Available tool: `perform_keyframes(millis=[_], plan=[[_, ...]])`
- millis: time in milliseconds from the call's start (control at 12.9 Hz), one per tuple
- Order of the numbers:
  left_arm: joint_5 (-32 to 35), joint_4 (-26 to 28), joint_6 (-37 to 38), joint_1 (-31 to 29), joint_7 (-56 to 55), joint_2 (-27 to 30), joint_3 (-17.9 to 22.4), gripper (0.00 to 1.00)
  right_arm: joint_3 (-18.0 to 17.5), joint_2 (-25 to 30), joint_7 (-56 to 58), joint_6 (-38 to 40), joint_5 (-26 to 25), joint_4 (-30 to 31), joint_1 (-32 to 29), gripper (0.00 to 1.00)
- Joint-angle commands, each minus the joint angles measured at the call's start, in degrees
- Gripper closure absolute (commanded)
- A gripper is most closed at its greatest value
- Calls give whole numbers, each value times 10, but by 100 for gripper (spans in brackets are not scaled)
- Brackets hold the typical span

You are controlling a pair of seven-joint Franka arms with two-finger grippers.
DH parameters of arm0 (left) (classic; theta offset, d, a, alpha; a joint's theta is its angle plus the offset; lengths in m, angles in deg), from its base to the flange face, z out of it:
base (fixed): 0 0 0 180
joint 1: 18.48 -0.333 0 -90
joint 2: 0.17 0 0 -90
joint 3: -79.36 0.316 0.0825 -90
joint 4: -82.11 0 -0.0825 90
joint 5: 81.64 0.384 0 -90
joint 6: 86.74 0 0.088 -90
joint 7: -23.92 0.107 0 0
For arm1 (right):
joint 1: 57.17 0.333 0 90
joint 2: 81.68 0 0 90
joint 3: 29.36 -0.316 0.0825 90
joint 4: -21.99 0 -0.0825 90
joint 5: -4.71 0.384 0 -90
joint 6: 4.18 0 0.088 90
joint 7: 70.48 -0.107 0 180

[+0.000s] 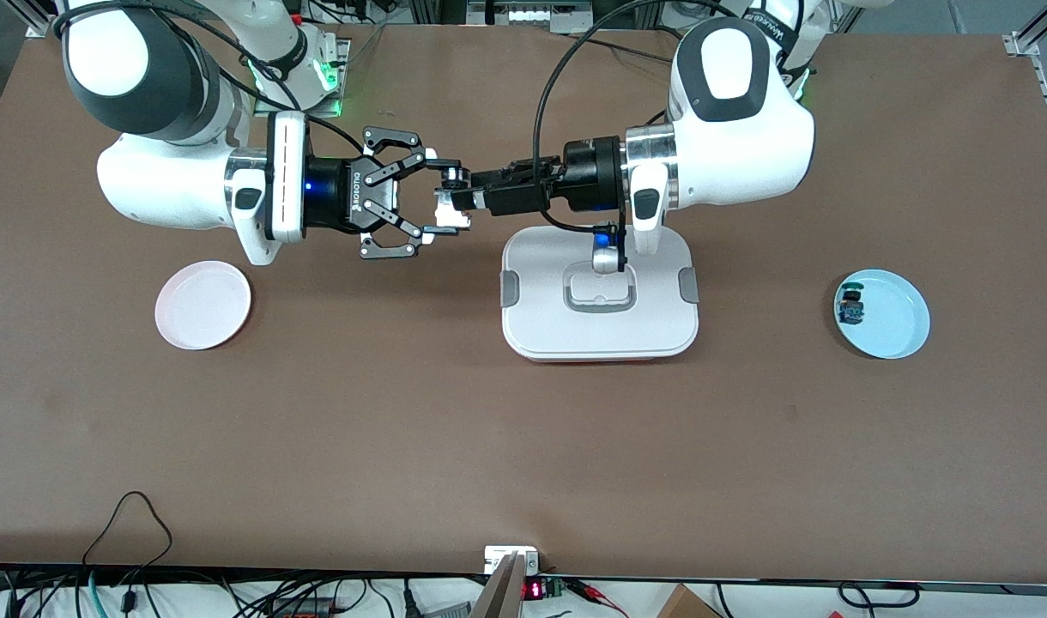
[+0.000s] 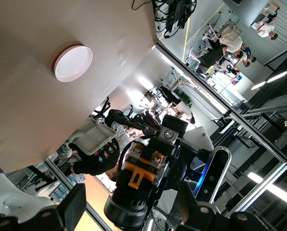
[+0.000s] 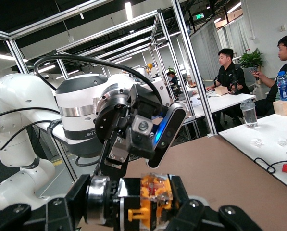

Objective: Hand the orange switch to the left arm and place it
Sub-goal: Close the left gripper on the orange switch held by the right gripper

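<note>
The broad brown table (image 1: 523, 446) carries the large white rounded lidded box (image 1: 652, 326) with grey side clips near its middle, a pale pink round plate (image 1: 202, 305) toward the right arm's end and a light blue round plate (image 1: 892, 322) toward the left arm's end, where a small black switch with a blue cap (image 1: 851, 306) lies. Both white arms are stretched level toward each other, meeting above bare table between the box and the right arm's end. The left gripper (image 1: 455, 199) looks clamped on the tiny black switch with its orange cap (image 3: 150, 199), held in the air; the right gripper (image 1: 429, 199) has its fingers spread wide around it, not yet closed. I'd judge the pickup finished and the handover about half made: the right arm has to close, the left let go, then the switch likely goes to the pink plate. Only the wrist views show the orange part plainly; the front view gives just a dark blob, though it alone shows the box and both plates together
</note>
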Motion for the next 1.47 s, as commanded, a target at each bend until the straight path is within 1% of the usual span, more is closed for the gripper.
perform_keyframes(millis=[0,78,155,233,310,388,465,543,698,931,1008,1086,1163,1396], plan=[[-13,-36,-17,6,0,-26,1,15,0,1,15,4,10,3,-1,99],[-13,-38,-18,9,0,-27,1,16,0,1,15,4,10,3,-1,99],[-12,-38,-18,9,1,-29,1,21,0,1,20,4,10,3,-1,99],[-12,-38,-18,8,4,-29,1,29,1,1,29,4,10,3,-1,99],[-11,-38,-17,8,6,-29,1,43,1,1,33,4,10,3,-1,99],[-9,-38,-17,7,7,-28,1,55,1,1,33,4,10,3,-1,99],[-5,-38,-15,6,8,-29,2,66,1,1,33,4,10,3,-1,99],[-5,-38,-15,6,15,-28,2,80,1,1,33,4,10,3,-1,99],[-5,-38,-14,6,22,-27,2,100,1,1,33,5,10,3,-1,99],[-5,-37,-10,0,21,-26,2,100,1,1,34,7,10,4,0,99],[-4,-37,-9,-4,21,-25,2,100,1,1,34,7,10,6,0,92],[-4,-37,-3,-8,21,-24,3,100,1,3,33,7,10,9,0,33],[-3,-36,8,-11,21,-23,6,100,1,6,33,6,10,11,-1,0],[-2,-32,58,-42,20,-18,7,100,1,4,31,9,11,12,0,0]])
